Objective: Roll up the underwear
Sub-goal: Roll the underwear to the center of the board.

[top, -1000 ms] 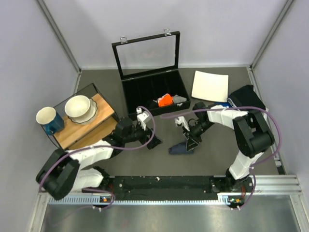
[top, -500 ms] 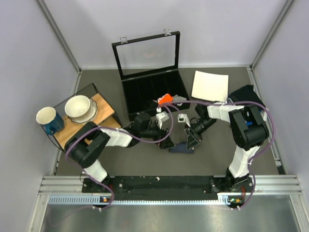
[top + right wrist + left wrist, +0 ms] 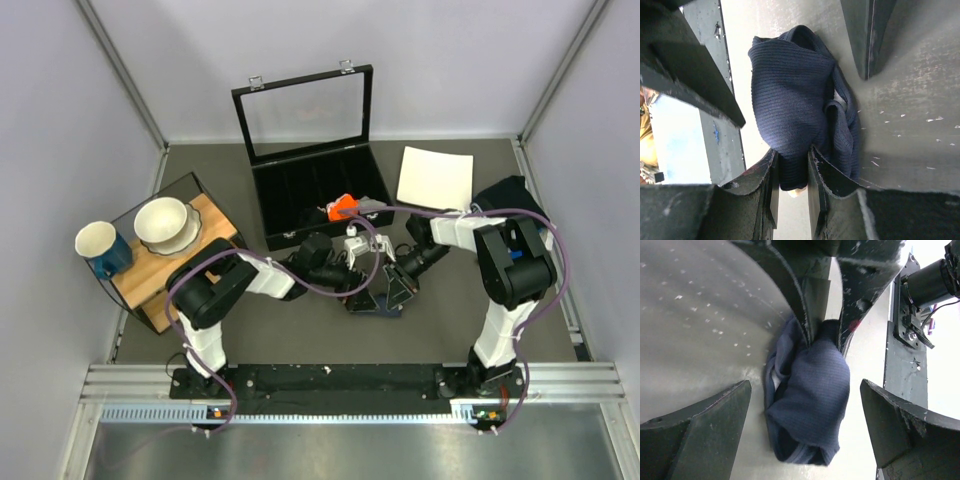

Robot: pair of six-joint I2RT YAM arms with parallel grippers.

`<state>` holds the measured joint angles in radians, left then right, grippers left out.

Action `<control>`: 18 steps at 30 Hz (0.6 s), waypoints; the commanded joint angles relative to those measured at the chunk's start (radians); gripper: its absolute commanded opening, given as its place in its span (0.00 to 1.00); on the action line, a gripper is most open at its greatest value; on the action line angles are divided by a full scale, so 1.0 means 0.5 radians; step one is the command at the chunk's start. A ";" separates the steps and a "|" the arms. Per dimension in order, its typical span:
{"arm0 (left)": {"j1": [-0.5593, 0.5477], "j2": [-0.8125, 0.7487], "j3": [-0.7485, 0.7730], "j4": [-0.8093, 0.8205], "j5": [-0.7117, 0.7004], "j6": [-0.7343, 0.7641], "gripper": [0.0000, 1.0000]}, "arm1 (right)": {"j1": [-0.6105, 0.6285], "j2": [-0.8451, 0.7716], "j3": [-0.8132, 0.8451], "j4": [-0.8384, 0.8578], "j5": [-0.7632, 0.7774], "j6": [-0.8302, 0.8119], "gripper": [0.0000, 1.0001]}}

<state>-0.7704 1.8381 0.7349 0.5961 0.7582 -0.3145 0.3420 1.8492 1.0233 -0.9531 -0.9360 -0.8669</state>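
Observation:
The underwear (image 3: 378, 305) is a bunched dark navy bundle on the grey table, between the two grippers. My right gripper (image 3: 792, 165) is shut on one end of it (image 3: 790, 105); a pale bit of waistband shows between the fingers. My left gripper (image 3: 805, 427) is open, its fingers (image 3: 710, 425) spread on either side of the bundle's other end (image 3: 812, 400) without touching it. In the top view the left gripper (image 3: 362, 293) and the right gripper (image 3: 397, 290) face each other across the cloth.
An open black case (image 3: 320, 195) with a raised lid stands behind, with a small orange cloth (image 3: 343, 207) and a grey cloth (image 3: 372, 205) inside. A white sheet (image 3: 435, 178) lies back right. A wooden tray (image 3: 190, 262) with a bowl (image 3: 165, 222) and a mug (image 3: 100, 245) stands left.
My left arm has reached right across the table until its open gripper straddles the underwear. The right gripper has kept its hold and barely moved.

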 commanded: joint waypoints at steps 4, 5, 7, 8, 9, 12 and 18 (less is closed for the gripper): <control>-0.140 0.232 0.128 -0.201 -0.090 0.064 0.85 | -0.031 0.069 -0.013 -0.033 0.200 -0.030 0.12; -0.159 0.247 0.147 -0.232 -0.105 0.083 0.82 | -0.037 0.069 -0.013 -0.033 0.200 -0.030 0.12; -0.168 0.272 0.168 -0.287 -0.120 0.095 0.67 | -0.034 0.069 -0.013 -0.036 0.200 -0.036 0.12; -0.168 0.275 0.172 -0.296 -0.111 0.092 0.59 | -0.034 0.069 -0.016 -0.030 0.197 -0.036 0.12; -0.168 0.278 0.178 -0.314 -0.108 0.095 0.48 | -0.034 0.069 -0.016 -0.033 0.197 -0.039 0.12; -0.168 0.275 0.181 -0.333 -0.062 0.089 0.12 | -0.034 0.066 -0.016 -0.033 0.194 -0.046 0.12; -0.165 0.199 0.141 -0.290 -0.059 0.006 0.00 | -0.049 0.026 -0.013 -0.033 0.175 -0.024 0.23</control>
<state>-0.8146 1.9209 0.8288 0.5724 0.7807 -0.3382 0.3088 1.8668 1.0214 -0.9707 -0.9356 -0.8581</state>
